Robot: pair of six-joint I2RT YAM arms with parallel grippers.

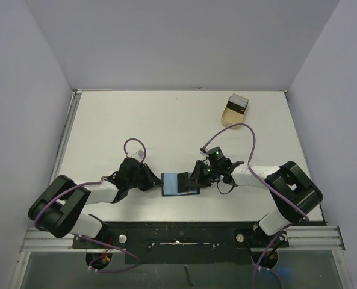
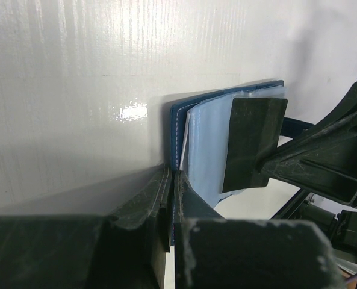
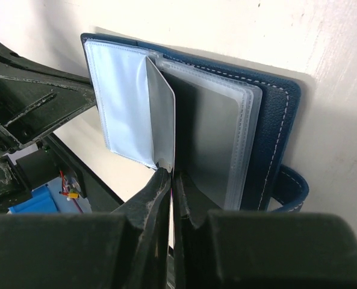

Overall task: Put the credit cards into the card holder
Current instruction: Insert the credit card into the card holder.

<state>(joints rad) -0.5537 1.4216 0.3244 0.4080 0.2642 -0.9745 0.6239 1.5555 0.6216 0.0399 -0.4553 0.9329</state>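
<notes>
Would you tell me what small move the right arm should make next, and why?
Probably ease the right gripper forward, sliding its card toward a clear sleeve of the card holder. The card stands pinched by one edge over the open holder, while the left gripper clamps the holder's edge.

top: overhead, far | wrists: close, facing each other | shared: card holder
</notes>
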